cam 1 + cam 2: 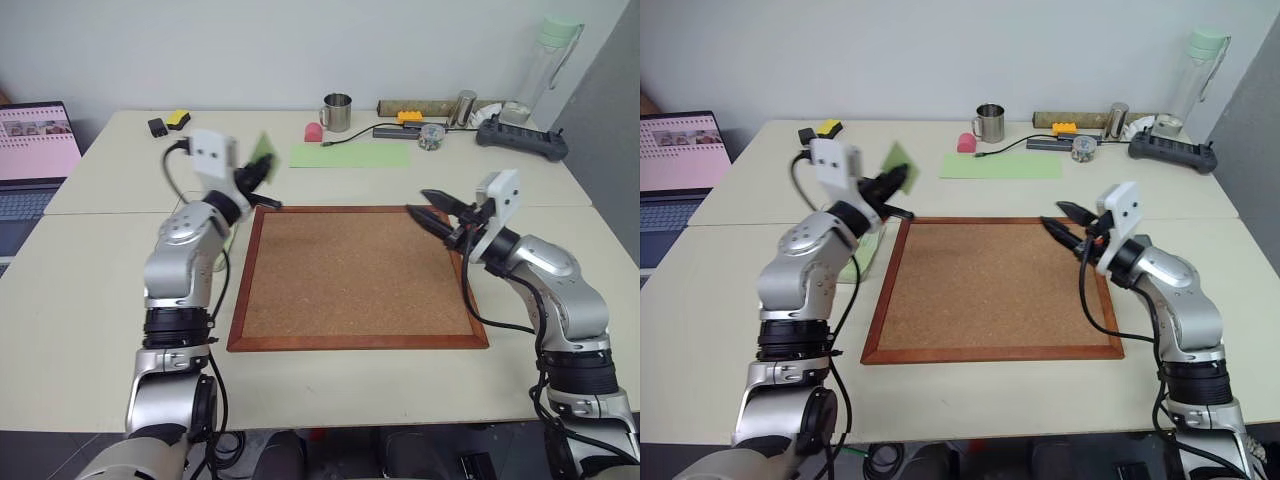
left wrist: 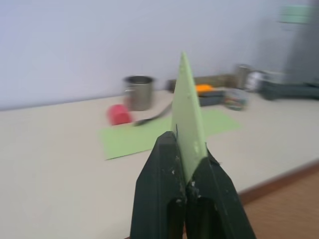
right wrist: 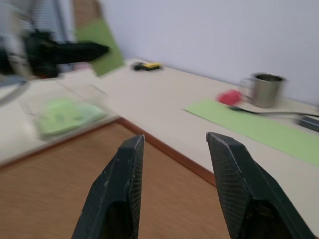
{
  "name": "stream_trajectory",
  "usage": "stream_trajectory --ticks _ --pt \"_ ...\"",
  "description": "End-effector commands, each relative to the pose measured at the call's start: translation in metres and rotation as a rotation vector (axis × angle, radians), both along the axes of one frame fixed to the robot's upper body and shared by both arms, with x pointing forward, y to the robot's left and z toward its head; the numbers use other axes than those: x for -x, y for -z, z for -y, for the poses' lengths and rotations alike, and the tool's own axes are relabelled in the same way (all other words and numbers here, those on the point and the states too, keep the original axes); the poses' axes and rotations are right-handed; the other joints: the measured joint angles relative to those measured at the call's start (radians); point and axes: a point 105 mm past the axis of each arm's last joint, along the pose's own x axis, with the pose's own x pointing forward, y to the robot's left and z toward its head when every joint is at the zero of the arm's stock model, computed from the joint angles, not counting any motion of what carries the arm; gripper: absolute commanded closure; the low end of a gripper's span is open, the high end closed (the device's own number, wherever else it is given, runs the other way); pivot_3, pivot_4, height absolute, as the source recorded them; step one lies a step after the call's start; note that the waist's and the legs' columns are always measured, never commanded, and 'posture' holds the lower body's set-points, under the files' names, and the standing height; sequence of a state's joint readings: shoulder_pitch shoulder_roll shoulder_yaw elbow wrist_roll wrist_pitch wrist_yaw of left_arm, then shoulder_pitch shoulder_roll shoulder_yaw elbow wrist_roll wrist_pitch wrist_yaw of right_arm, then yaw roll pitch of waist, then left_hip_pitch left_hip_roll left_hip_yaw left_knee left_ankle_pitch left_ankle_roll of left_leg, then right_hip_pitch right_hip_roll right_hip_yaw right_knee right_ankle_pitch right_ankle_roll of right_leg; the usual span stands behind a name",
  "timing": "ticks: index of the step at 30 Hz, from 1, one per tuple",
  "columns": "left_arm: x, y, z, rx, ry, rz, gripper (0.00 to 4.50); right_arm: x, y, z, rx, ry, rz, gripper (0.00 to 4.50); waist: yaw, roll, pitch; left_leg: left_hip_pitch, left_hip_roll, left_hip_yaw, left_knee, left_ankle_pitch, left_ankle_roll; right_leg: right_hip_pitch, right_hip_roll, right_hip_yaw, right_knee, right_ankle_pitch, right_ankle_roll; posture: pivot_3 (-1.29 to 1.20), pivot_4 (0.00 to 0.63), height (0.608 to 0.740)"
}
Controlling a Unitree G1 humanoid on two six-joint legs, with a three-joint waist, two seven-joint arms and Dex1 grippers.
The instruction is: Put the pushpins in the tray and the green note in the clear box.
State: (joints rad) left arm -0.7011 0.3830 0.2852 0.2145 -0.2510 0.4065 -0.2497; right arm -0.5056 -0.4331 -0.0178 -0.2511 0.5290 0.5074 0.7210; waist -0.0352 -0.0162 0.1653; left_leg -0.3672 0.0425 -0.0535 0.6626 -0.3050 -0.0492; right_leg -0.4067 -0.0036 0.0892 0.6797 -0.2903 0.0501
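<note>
Two grippers up: left gripper [image 2: 185,172] pinched the green note [image 2: 188,130] (corkboard's [image 1: 350,275] 10 o'clock); right gripper [image 3: 172,144] spread, empty.

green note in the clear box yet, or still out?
Out. The green note is pinched upright in the shut left gripper, raised above the clear box.

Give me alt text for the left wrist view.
The shut left gripper pinches the green note, edge-on and upright, above the table. Behind it lie a long green sheet, a pink object and a metal mug.
</note>
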Motion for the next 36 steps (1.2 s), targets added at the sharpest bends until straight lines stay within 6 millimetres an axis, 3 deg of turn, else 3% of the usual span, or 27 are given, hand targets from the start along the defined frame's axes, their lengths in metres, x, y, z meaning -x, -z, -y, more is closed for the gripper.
stream_trajectory --ticks 1,6,8,16,19,23,28,36 --pt "0.007 0.001 -0.038 0.018 -0.183 -0.001 4.5 0.014 -0.026 -0.016 -0.01 -0.089 0.05 2.43 0.006 0.0 0.0 0.0 0.0 0.0 0.0 0.0 0.0 0.0 0.0 0.0 0.0 0.0 0.0 0.0 0.15 0.74" --pt "0.016 0.035 -0.041 0.078 -0.2 -0.099 4.5 0.015 -0.026 -0.019 0.002 -0.11 0.035 2.43 0.017 -0.001 -0.001 -0.002 -0.002 -0.002 0.001 0.0 0.0 0.0 -0.003 -0.004 -0.001 0.0 0.0 0.0 0.15 0.74" --pt "0.018 0.045 -0.04 0.102 -0.195 -0.127 4.1 0.015 -0.024 -0.018 0.01 -0.109 0.031 2.37 0.017 -0.001 0.0 -0.002 -0.003 -0.002 0.001 0.0 0.0 0.0 -0.004 -0.004 0.0 0.0 0.0 0.0 0.15 0.74" --pt "0.019 0.053 -0.035 0.062 -0.173 -0.154 2.62 0.013 -0.022 -0.014 0.021 -0.078 0.028 2.37 0.012 -0.002 0.0 -0.003 -0.002 -0.003 0.001 0.0 -0.001 0.0 -0.004 -0.005 0.0 0.0 0.0 0.0 0.15 0.74" --pt "0.018 0.048 -0.031 -0.068 -0.141 -0.135 2.02 0.013 -0.022 -0.012 0.019 -0.065 0.027 2.37 0.009 -0.002 0.0 -0.003 -0.002 -0.003 0.001 0.0 -0.001 0.0 -0.004 -0.005 0.0 0.0 0.0 0.0 0.15 0.74" --pt "0.017 0.032 -0.023 -0.16 -0.094 -0.077 2.02 0.012 -0.021 -0.009 0.023 -0.052 0.025 2.37 0.008 -0.002 0.0 -0.002 -0.002 -0.003 0.0 0.0 -0.001 0.0 -0.004 -0.005 0.0 0.0 0.0 0.0 0.15 0.74" --pt "0.015 -0.007 -0.005 -0.335 -0.015 0.043 2.02 0.007 -0.025 0.003 0.027 -0.013 0.032 2.37 0.009 -0.002 0.0 -0.003 -0.002 -0.004 0.0 0.0 -0.001 0.0 -0.004 -0.005 0.0 0.0 0.0 0.0 0.15 0.74" --pt "0.015 -0.019 0.037 -0.45 0.222 0.034 2.02 0.0 -0.023 0.019 0.056 0.037 0.029 2.37 0.005 -0.002 0.0 -0.003 -0.003 -0.004 0.0 0.0 0.0 0.0 -0.003 -0.006 -0.001 0.0 0.0 0.0 0.15 0.74"
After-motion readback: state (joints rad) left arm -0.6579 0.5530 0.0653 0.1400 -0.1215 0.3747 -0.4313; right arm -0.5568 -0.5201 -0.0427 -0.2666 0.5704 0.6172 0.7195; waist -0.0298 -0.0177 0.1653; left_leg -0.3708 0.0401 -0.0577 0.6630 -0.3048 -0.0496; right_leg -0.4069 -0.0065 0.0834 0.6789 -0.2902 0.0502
